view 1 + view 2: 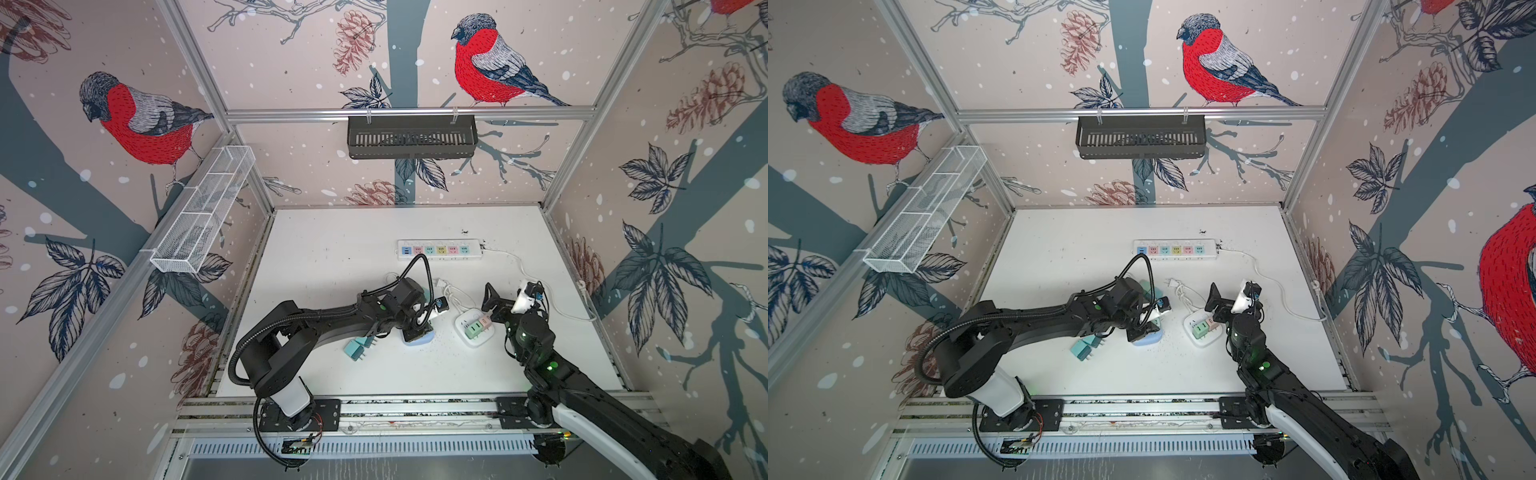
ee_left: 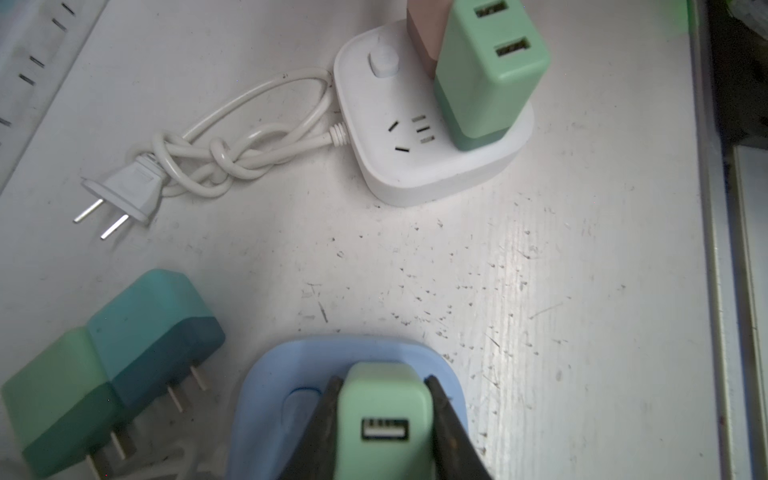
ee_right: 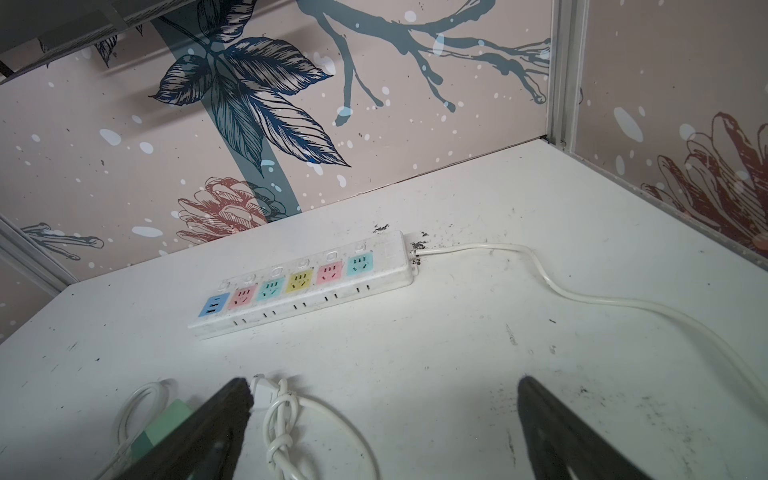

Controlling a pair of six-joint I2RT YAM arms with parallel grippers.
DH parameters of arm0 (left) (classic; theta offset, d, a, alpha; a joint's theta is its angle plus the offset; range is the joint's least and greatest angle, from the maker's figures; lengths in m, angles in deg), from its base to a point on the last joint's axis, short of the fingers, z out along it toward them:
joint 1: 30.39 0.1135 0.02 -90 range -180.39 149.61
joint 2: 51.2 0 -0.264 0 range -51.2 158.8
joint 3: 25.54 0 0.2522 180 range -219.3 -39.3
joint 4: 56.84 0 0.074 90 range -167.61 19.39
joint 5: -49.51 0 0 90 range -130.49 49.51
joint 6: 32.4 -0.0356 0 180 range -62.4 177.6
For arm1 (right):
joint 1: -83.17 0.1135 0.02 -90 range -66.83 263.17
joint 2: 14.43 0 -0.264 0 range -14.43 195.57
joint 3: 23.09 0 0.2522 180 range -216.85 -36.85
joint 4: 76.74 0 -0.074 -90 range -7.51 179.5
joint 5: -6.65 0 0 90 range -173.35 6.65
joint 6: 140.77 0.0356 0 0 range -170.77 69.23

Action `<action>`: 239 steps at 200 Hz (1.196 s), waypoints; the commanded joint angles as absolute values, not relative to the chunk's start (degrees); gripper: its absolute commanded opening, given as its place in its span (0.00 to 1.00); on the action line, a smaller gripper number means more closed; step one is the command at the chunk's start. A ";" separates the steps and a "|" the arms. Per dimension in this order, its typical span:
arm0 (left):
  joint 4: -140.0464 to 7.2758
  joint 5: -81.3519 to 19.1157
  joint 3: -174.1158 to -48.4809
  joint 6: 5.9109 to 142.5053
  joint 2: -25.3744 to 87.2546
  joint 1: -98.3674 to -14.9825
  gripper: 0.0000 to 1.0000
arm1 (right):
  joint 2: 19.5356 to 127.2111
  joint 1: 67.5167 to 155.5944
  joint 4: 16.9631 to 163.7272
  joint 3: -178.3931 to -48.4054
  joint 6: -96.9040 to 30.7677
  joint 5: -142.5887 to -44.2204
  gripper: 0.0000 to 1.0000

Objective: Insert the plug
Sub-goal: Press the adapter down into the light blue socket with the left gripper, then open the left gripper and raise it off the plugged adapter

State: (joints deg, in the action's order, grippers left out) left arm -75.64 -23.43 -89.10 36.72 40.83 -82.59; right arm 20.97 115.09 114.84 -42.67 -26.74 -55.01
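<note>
While the left hand is clamped on it, one jaw on each flank, the pale green plug stands upright directly over the blue socket block. Its USB port faces up toward the wrist camera.

- Prongs hidden under the plug's own body. Cannot tell whether they are in the slots, part way in, or only resting on the block's face (the body does look low on it).
- Judgement: the insertion is at its closing stage. What looks left is pressing home if it is not seated, then letting go.
- To the right of the blue block: white socket cube with a green charger and a pink charger seated in it. One socket face on it is open.
- To the left of the blue block: a teal plug and a second green plug lie loose on the bench, touching each other, prongs bare. Possibly more work waiting.
- Beyond the blue block, toward the back wall: power strip, its coloured sockets all empty.
- Right hand: jaws wide apart, holding nothing, hovering over the bench on the far side of the white cube from the blue block. No contact seen.
</note>
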 commanded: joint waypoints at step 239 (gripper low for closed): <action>-71.63 -49.40 -91.88 59.18 17.07 -88.58 0.99 | 21.74 113.85 114.47 -43.00 -25.56 -55.42 1.00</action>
